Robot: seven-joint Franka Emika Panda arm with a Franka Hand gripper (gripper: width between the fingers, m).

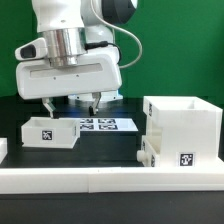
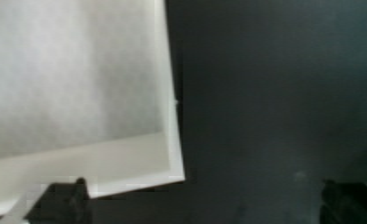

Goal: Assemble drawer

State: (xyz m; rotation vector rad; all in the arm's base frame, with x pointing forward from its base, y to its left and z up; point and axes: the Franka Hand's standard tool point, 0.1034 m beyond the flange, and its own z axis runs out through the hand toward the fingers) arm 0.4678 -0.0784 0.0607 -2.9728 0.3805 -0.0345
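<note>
Overhead, the tool (image 1: 71, 103) hung spread just above the small white open-topped box (image 1: 50, 132), lower left; the large white square housing (image 1: 182, 125) stood lower right.

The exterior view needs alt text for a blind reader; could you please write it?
A robot arm hangs its open end effector above a black table, near a small white box and the marker board. A larger white box stands at the exterior view's right.
</note>
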